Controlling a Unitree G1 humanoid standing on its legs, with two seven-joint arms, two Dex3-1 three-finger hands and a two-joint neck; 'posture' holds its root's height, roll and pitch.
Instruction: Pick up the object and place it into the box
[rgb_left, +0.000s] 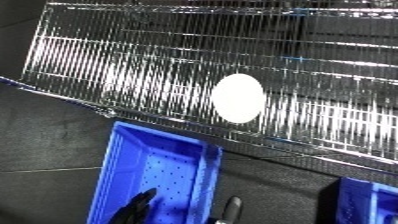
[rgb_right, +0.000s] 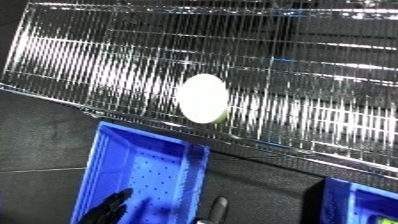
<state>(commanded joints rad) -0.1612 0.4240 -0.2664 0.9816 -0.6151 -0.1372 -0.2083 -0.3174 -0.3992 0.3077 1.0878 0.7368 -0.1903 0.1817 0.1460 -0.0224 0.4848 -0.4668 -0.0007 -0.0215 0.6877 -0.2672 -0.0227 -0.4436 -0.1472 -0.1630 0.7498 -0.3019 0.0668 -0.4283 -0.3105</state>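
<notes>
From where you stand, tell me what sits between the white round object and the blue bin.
Nothing visible blocks it. The white round object lies on the wire shelf; the blue bin is open just below the shelf's front edge. A black hand shows over the bin's near end.

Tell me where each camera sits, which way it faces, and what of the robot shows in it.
Left eye view: on the head, looking down at a wire shelf holding a white round object, blue bin below; dark fingers of one hand at the bottom edge.
Right eye view: beside it, same downward aim; the same hand shows, and a second blue bin at lower right.
Shared: shelf, object, bin, hand.
</notes>
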